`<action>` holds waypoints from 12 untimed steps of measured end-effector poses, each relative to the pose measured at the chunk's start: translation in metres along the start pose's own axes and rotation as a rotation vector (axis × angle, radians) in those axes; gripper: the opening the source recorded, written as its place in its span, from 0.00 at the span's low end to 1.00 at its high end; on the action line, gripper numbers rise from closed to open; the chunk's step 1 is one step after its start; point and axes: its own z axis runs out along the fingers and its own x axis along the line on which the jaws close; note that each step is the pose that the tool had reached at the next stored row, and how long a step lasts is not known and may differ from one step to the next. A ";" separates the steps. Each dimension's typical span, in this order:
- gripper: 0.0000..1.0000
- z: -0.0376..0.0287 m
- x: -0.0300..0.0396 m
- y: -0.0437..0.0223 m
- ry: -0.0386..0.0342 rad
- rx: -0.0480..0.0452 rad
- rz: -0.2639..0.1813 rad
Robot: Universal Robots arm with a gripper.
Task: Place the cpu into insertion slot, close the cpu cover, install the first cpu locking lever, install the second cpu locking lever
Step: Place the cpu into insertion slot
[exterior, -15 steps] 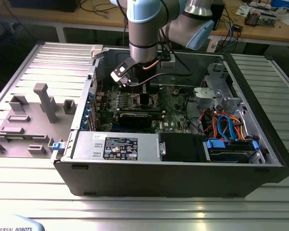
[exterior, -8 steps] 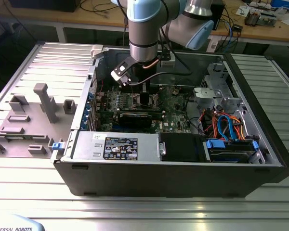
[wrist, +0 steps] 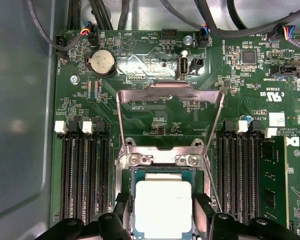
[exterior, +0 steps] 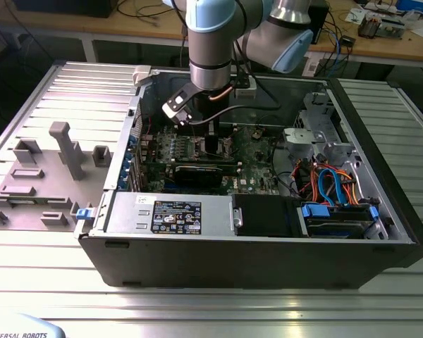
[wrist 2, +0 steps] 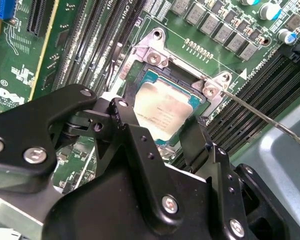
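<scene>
Between the fingers (wrist 2: pixel 126 125), in both wrist views: the cpu (wrist: pixel 163 207), silver lid up, lying flat inside the insertion slot (wrist 2: pixel 157 57), green border even on every visible side. Gripper (wrist 2: pixel 160 127) low over the socket, fingers parted to roughly chip width, one just beside each opposite edge. No clamping contact discernible, hence judged as not gripping.

Beyond the fingertips, at the hinge side: the cpu cover (wrist: pixel 170 86), standing raised and clear of the chip, not yet lowered. Out to one side of the fingers: a thin wire locking lever (wrist 2: pixel 262 114), angled away from the socket and unlatched.

For a sound placement, probably: keep the chip level, match its corners to the socket walls, add no downward push, avoid any sideways drag from either fingertip.

Room for moving: tight flanking the fingers, with memory slots (wrist: pixel 82 170) running parallel just outside each one; open above the chip and toward the raised cover's cut-out. In the exterior view: arm reaching straight down into the computer case (exterior: pixel 268 264), case walls well apart from the gripper.
</scene>
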 end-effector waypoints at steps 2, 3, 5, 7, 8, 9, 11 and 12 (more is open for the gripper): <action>0.62 -0.0017 -0.0001 0.0001 0.0000 0.0001 0.000; 0.62 -0.0035 -0.0001 0.0003 -0.0001 0.0010 0.000; 0.62 -0.0081 -0.0001 0.0012 0.0000 0.0059 0.000; 0.62 -0.0114 -0.0002 0.0030 0.0001 0.0146 0.000; 0.61 -0.0133 -0.0002 0.0041 0.0001 0.0216 0.000; 0.47 -0.0161 -0.0003 0.0059 0.0004 0.0336 0.000; 0.41 -0.0181 -0.0003 0.0075 0.0006 0.0454 -0.001; 0.35 -0.0185 -0.0003 0.0083 0.0006 0.0503 -0.001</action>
